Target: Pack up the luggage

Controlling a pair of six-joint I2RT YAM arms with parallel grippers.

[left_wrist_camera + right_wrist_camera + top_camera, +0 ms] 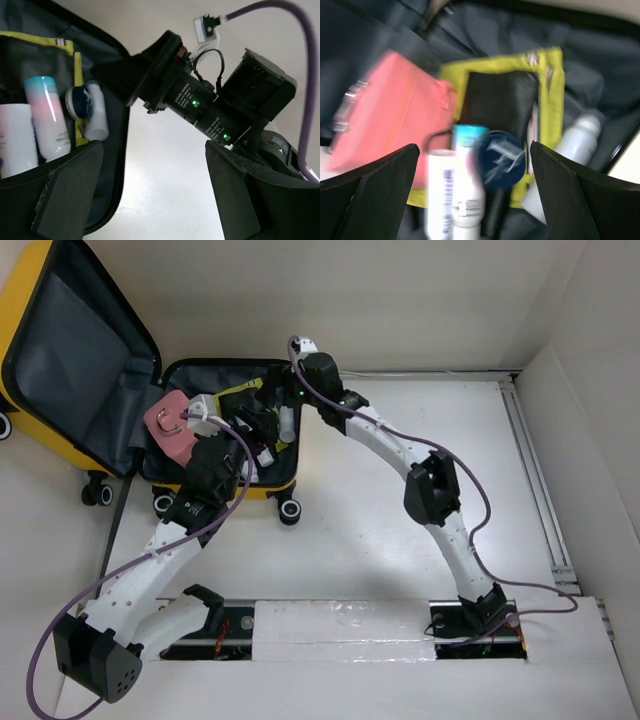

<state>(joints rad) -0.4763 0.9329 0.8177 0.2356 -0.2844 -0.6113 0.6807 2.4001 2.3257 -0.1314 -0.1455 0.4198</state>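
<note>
At the far left of the table (400, 540), the luggage (70, 350) is lying open; its lid is leaning back with the grey lining showing, and its lower half is sitting right where both arms are reaching, so things can go in from above. Inside that lower half a pink case (390, 115) is lying on the left; a black pouch (495, 100) with a yellow edge is lying just beside it; a few bottles are lying on and around the pouch, among them a white bottle (577, 132), a tube with a blue top (467, 165) and a round blue lid (501, 161). They are probably lying flat and close together so the lid can shut over them.

The right gripper (474, 150) is hanging over these things and looking down at them; its jaws are standing very wide, nothing is sitting between them, and it is holding nothing. The left gripper (152, 155) is hovering near one edge of the lower half, close to the right arm's wrist (195, 102); its jaws are standing wide too, with only bare table and the luggage's edge showing between them, and it is touching nothing.

The packing is looking well along; the lid is not yet shut.
</note>
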